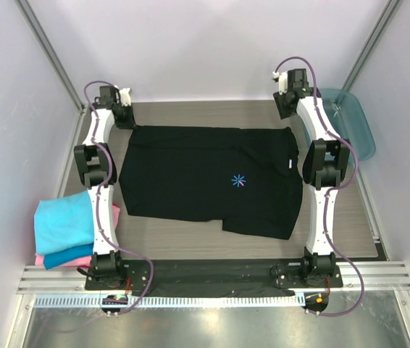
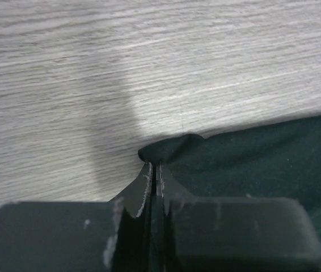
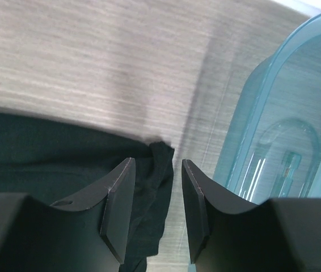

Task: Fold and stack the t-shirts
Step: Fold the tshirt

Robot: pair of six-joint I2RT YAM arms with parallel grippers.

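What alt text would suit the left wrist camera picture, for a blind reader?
The left gripper is shut on a bunched corner of the black t-shirt, seen from close behind. The shirt lies on a pale wood-grain table.

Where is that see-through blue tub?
In the top view, the teal tray sits at the far right corner of the table, beside the right arm, past the black t-shirt.

Matt black cloth t-shirt [image 1: 205, 181] on matt wood-grain table [image 1: 190, 114]; glossy translucent plastic tray [image 1: 359, 129].

tray [image 1: 357, 127]: translucent teal, far right | table [image 1: 176, 239]: grey wood-grain
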